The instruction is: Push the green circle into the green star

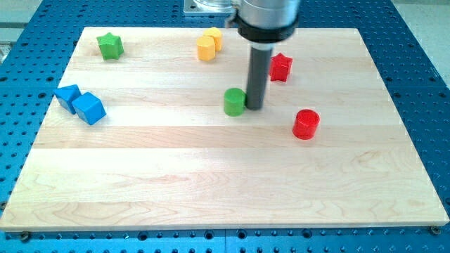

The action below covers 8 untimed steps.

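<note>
The green circle (234, 101) sits near the middle of the wooden board (211, 183). The green star (110, 46) lies far off at the view's top left. My tip (254, 107) rests on the board right beside the green circle, on its right side, touching it or nearly so. The dark rod rises from there to the arm's body at the view's top.
Two yellow blocks (209, 43) sit close together at the top middle. A red star-like block (281, 67) lies right of the rod. A red circle (306, 124) is at lower right. Two blue blocks (81, 103) sit at the left.
</note>
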Available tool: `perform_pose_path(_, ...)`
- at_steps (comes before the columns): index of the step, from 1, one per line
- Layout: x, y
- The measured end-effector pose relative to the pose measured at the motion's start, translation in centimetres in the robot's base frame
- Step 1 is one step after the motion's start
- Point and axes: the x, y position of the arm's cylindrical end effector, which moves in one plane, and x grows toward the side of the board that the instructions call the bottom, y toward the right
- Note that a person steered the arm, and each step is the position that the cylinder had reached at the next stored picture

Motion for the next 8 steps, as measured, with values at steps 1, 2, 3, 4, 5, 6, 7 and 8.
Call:
perform_pose_path(1, -2.4, -5.1)
perform_pose_path(2, 1.6, 1.5)
perform_pose_path(3, 3.9, 0.6)
perform_pose_path(4, 0.7, -4.8)
perform_pose_path(5, 1.2, -6.6)
perform_pose_path(6, 3.5, -2.8)
perform_pose_path(7, 3.5, -5.4)
perform_pose_path(8, 3.5, -9.6)
